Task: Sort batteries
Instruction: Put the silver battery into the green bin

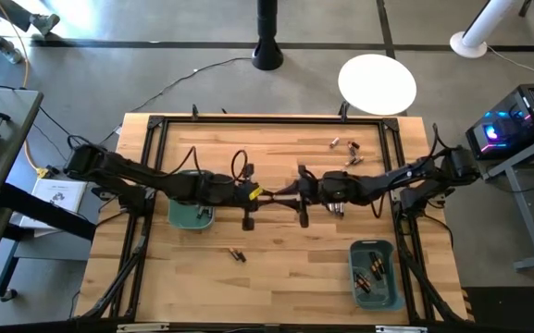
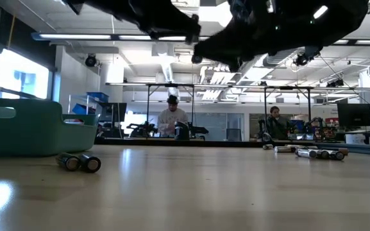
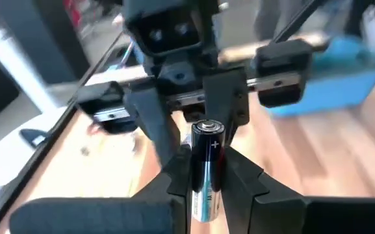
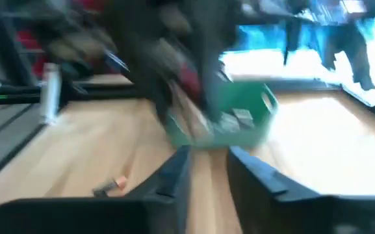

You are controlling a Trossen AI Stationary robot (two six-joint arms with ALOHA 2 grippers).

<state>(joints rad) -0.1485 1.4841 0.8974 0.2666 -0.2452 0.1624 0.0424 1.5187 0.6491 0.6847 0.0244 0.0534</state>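
Left wrist view: battery (image 3: 205,170) (upright) clamped between left jaws.

L tool (image 3: 206,179) clamps upright battery (image 3: 206,170), + end up | R tool (image 3: 193,123) just behind

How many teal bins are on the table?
2. One bin sits on the left side, partly hidden under the left arm. The other bin sits near the right front corner and holds some batteries. No other bin shows.
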